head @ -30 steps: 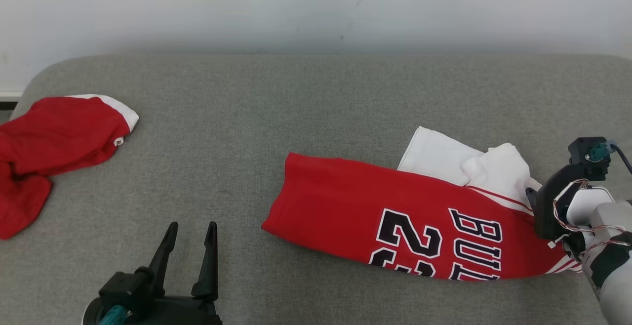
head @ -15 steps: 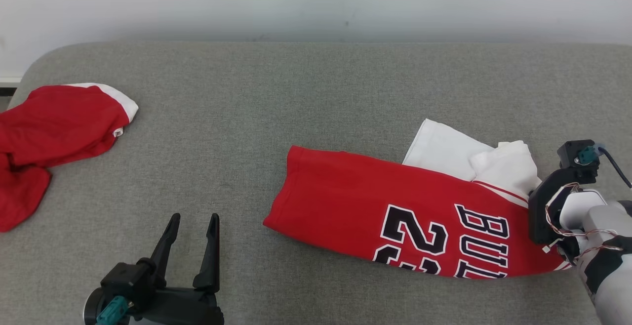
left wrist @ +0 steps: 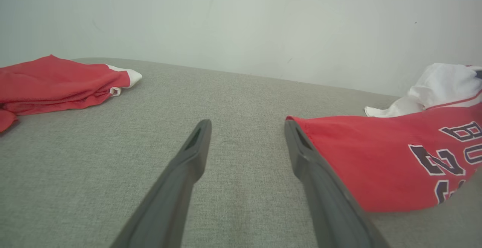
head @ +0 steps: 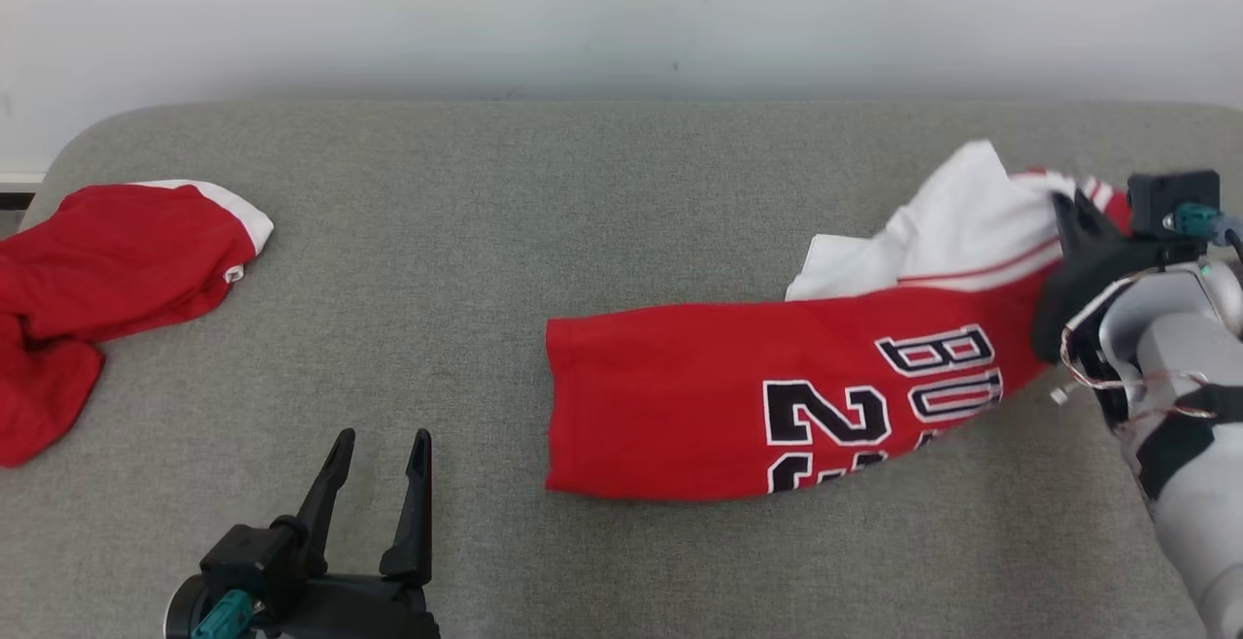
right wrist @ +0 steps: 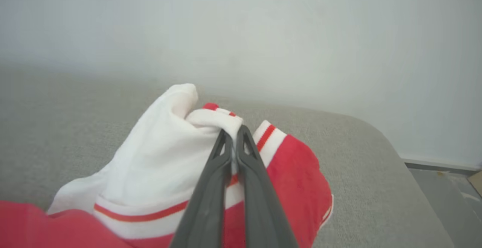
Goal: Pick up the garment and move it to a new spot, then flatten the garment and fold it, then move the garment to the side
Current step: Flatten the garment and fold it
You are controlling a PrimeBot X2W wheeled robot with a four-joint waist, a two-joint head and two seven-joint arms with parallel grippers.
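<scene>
**Right end effector clamped on the jersey's collar end, hem trailing left**

The red and white basketball jersey with black lettering (head: 738,396) lay on the right half of the grey fabric-covered table (head: 583,231); its long axis ran left to right across the head view, climbing slightly toward the right; the plain red hem end pointed to the robot's left and rested on the cloth, while the white, red-striped shoulder end pointed right and stood raised; the right end effector (right wrist: 234,133) had its fingers pressed together on that white fold, so the garment hung from it and stretched away to its left; the left end effector (head: 382,440) hovered wide and empty near the front edge, with the hem ahead and to its right, near but apart; judged from this, the right arm was the carrier; a crumpled red garment with white trim (head: 107,280) lay well apart at the far left
</scene>
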